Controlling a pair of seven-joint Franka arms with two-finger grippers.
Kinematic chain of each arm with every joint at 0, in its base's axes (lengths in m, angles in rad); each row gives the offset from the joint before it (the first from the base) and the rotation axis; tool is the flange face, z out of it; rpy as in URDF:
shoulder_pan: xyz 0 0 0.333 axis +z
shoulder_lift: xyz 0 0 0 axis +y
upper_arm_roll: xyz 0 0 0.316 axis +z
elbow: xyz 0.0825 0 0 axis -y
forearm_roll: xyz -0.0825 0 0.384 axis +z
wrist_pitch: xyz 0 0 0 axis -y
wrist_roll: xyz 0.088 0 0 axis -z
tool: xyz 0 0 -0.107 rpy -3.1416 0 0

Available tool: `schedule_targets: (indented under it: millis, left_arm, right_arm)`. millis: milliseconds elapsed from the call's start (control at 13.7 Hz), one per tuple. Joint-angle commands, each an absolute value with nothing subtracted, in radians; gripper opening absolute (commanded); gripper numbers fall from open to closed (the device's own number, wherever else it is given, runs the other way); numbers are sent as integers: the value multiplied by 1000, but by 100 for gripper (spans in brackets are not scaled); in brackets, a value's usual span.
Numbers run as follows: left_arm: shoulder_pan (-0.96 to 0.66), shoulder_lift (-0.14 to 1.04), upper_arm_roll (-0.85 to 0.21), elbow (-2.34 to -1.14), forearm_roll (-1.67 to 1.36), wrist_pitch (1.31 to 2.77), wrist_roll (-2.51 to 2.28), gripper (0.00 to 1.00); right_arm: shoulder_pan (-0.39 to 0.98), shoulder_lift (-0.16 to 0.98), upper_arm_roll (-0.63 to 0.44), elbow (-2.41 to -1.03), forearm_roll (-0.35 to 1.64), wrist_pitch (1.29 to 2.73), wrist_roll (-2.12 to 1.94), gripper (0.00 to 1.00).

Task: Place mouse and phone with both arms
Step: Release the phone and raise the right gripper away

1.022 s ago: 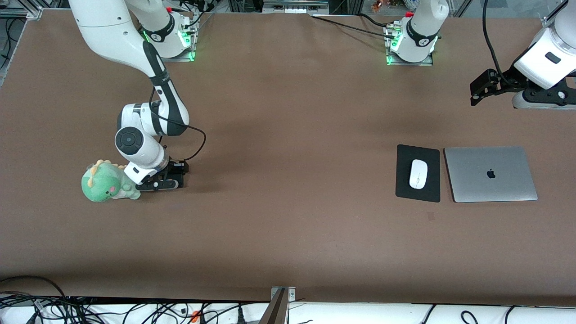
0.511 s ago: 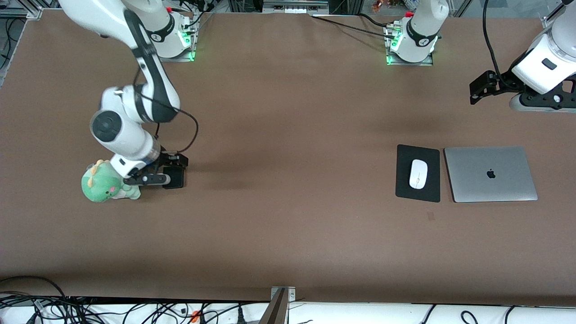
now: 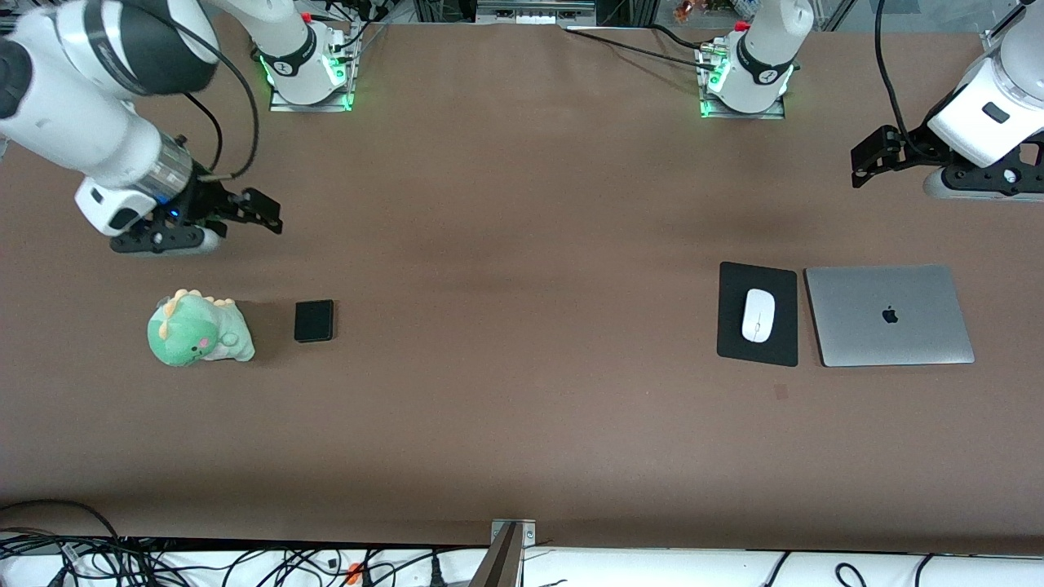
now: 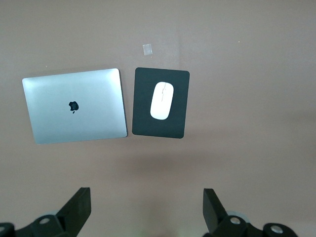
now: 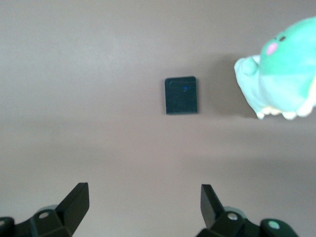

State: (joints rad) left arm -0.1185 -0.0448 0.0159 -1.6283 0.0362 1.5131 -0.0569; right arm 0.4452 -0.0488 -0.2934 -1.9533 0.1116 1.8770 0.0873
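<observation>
Fingers of both grippers spread wide, holding nothing.

Right gripper hangs over bare tabletop at the right arm's end; the phone lies flat, just beside a green dinosaur plush. Left gripper hangs over the left arm's end, waiting. White mouse rests on a black mouse pad, beside a closed silver laptop.

My right gripper hangs in the air over bare table at my right arm's end. Below it, nearer the camera, the phone lies flat beside the green plush toy. My left gripper waits high. The mouse rests on its pad, laptop alongside.
</observation>
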Motion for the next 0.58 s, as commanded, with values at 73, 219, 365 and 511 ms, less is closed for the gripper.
schedule_targets:
  millis: [73, 219, 365, 511]
  left_arm:
    - [-127, -61, 23, -1634, 34, 1505, -52, 100]
    - [-127, -60, 25, -1628, 34, 1503, -52, 100]
    - [-130, -60, 25, -1628, 35, 1503, -52, 100]
    - [-135, -60, 23, -1626, 35, 1502, -54, 100]
  right_arm:
    - [289, -51, -177, -1844, 51, 1708, 68, 100]
    - [188, -49, -80, -1818, 31, 1683, 29, 100]
    - [114, -43, -22, -1793, 25, 1681, -8, 100]
    - [110, -32, -21, -1766, 23, 1677, -12, 100]
